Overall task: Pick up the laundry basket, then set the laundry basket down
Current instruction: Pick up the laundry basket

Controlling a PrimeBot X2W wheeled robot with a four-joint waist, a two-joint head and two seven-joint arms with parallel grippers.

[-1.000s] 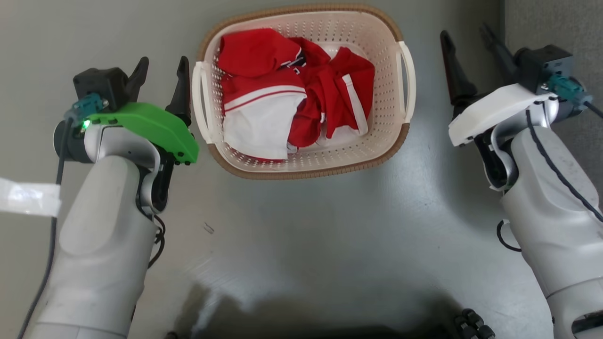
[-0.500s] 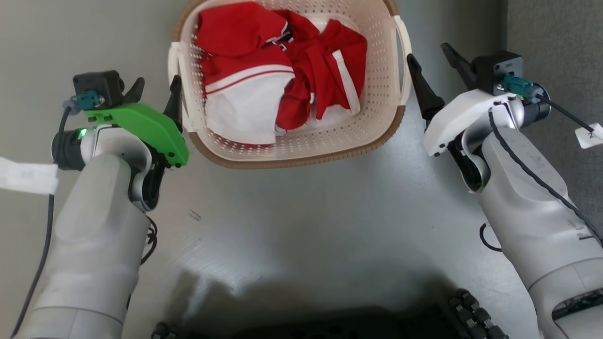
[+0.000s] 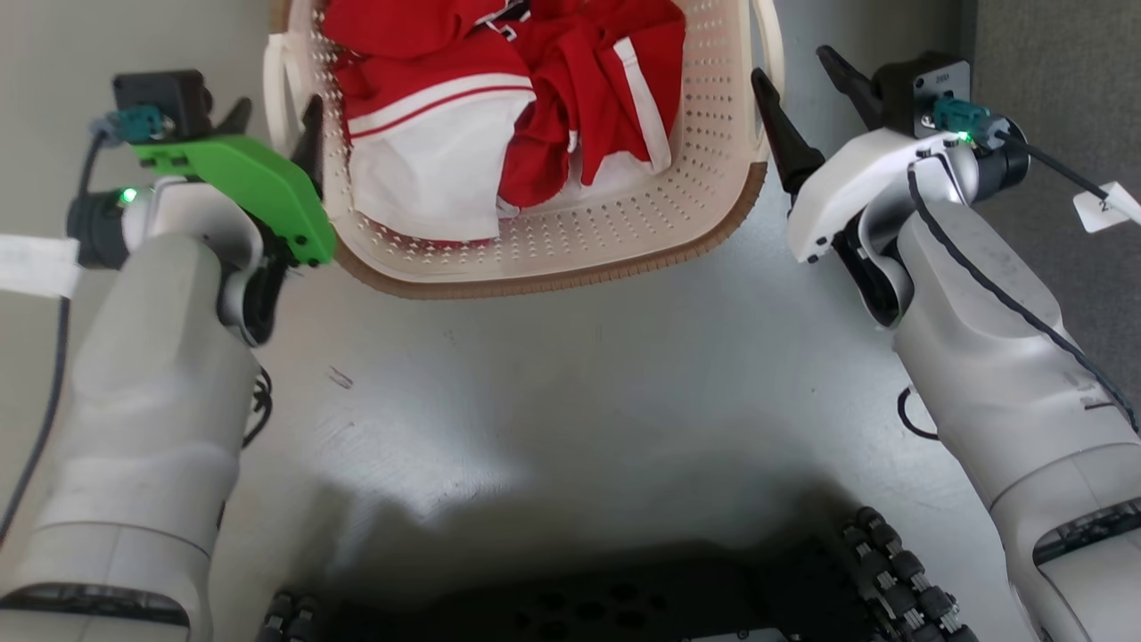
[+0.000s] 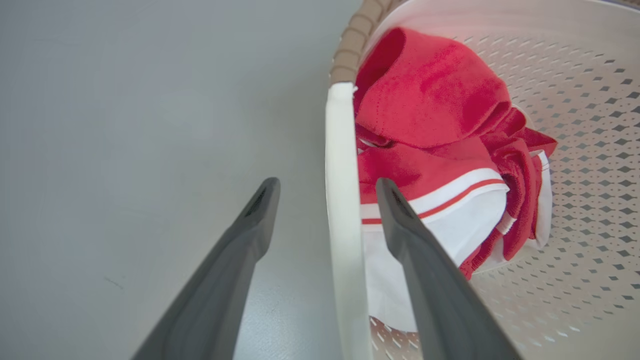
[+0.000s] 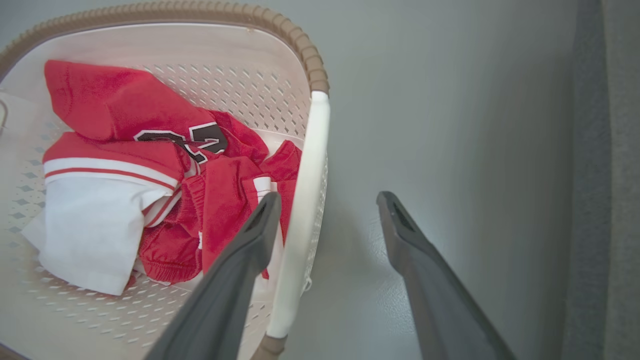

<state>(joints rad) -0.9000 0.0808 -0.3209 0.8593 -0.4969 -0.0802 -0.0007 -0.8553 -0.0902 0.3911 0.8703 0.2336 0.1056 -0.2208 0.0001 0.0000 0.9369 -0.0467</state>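
- The grey floor (image 3: pixel 570 401) takes up the lower half of the head view; the laundry basket (image 3: pixel 579 236) sits at top centre, cut off by the upper edge, apparently resting on that floor and not yet lifted.
- A heap of red and white clothes (image 3: pixel 499 116) lies inside the basket; it looks a soft, light load, so lifting from both sides at once should keep it level.
- The left gripper (image 3: pixel 274 125) stands at the upper left against the basket's side, fingers spread wide and holding nothing; the right gripper (image 3: pixel 792 67) mirrors it at the upper right, equally wide and empty.
- In the left wrist view the left handle (image 4: pixel 342 200) runs up the middle of the frame between the two fingers; whether it touches either cannot be told.
- In the right wrist view the right handle (image 5: pixel 305 200) lies between the fingers, just beside the inner one; each gripper straddles its handle, seemingly so that closing would pinch it.
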